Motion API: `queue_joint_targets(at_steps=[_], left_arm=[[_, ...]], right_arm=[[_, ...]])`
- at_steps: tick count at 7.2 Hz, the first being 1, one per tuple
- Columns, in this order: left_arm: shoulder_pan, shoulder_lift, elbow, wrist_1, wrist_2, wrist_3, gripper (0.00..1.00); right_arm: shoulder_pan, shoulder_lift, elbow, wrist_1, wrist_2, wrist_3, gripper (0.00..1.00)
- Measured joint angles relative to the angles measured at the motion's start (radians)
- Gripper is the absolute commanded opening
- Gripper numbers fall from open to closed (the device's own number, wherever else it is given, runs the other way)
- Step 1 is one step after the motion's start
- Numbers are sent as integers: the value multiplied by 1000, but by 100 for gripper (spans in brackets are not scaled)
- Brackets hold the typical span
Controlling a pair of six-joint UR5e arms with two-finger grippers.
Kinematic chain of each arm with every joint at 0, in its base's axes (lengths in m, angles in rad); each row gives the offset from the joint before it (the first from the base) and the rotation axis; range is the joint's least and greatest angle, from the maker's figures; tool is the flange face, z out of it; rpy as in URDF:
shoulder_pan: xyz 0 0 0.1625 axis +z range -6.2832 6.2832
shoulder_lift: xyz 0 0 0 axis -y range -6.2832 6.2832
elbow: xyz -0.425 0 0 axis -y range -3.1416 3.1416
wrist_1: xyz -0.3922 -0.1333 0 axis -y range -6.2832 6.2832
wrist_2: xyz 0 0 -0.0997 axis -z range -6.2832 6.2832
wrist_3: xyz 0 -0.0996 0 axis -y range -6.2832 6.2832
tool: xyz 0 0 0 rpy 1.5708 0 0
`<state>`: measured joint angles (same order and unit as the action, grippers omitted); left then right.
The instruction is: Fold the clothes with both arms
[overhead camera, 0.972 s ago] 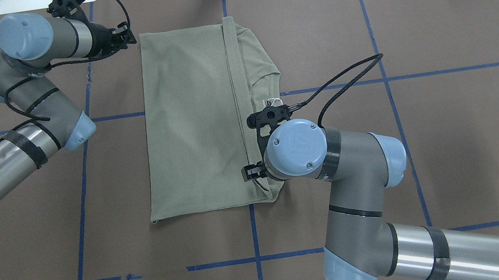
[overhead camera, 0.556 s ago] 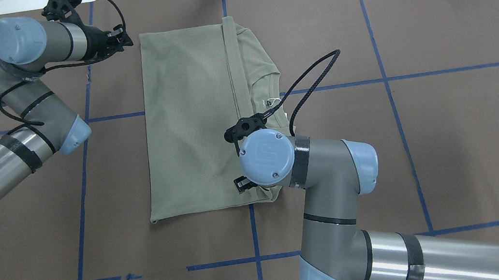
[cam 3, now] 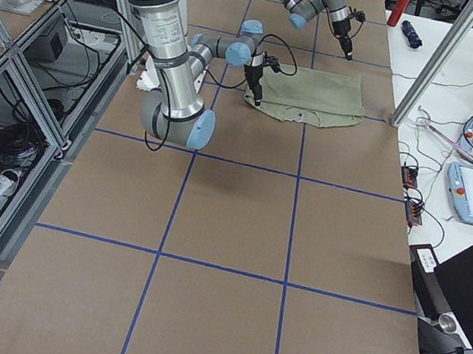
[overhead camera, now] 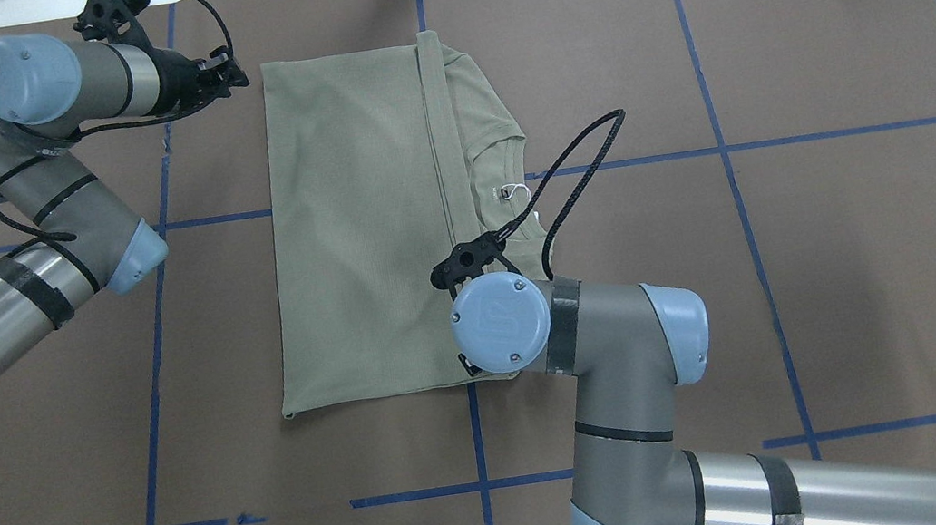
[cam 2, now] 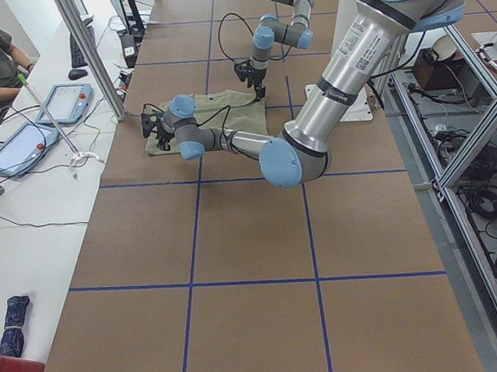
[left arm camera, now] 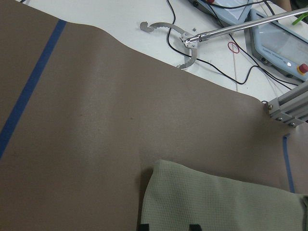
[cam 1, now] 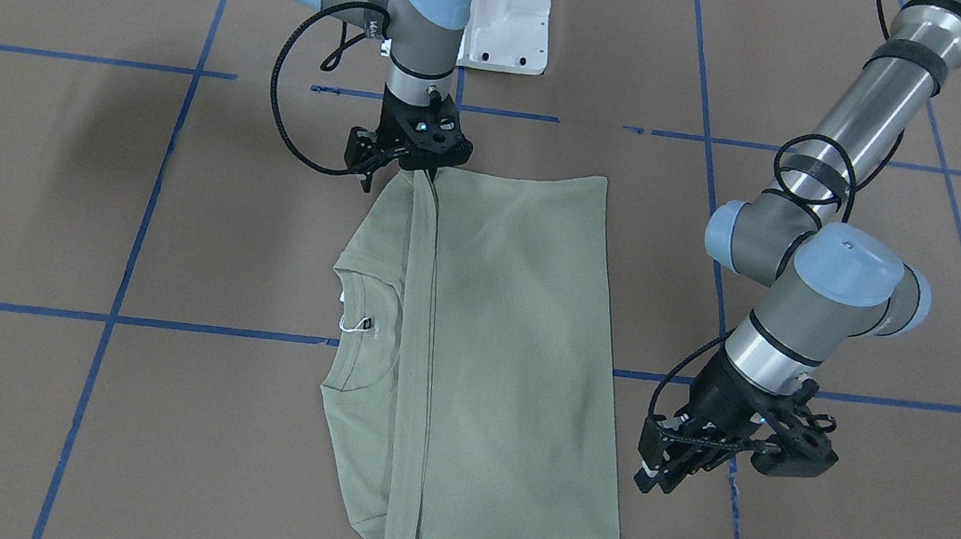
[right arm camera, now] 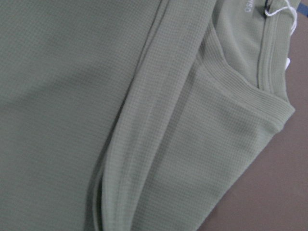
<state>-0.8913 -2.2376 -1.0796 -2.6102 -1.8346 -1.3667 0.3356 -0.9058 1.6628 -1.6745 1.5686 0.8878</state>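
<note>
Sage-green shirt [overhead camera: 362, 222] lies flat and folded on the brown desk [overhead camera: 841, 247], at mid-width and nearer the edge opposite the robot. It is unmoved since a second ago. Right end effector [cam 1: 408, 167] has shifted along the fold to the shirt's edge nearest the robot; spread or pinching cannot be told. Left end effector [cam 1: 661, 472] has drawn back slightly from the far left corner, fingers [left arm camera: 194, 226] spread.
</note>
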Motion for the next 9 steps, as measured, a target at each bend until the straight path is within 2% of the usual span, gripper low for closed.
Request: queue_joint_targets(at_steps=[1,3,4,6,9], left_arm=[[1,3,-2,1,0,0,40],[1,3,-12,4,0,-2,40],[1,4,-19,5,0,-4,40],[1,11,-33,6,0,-5,40],[0,49,-84,6,-48,-6,40]], right_arm=[[23,-53,44,1,-1,-46,100],[43,-214,193,3,-5,-104,100],[37,-245,230,2,-10,-102,100],[33,-191,209,2,-15,-90,100],[57,16,29,20,-15,-38,100]])
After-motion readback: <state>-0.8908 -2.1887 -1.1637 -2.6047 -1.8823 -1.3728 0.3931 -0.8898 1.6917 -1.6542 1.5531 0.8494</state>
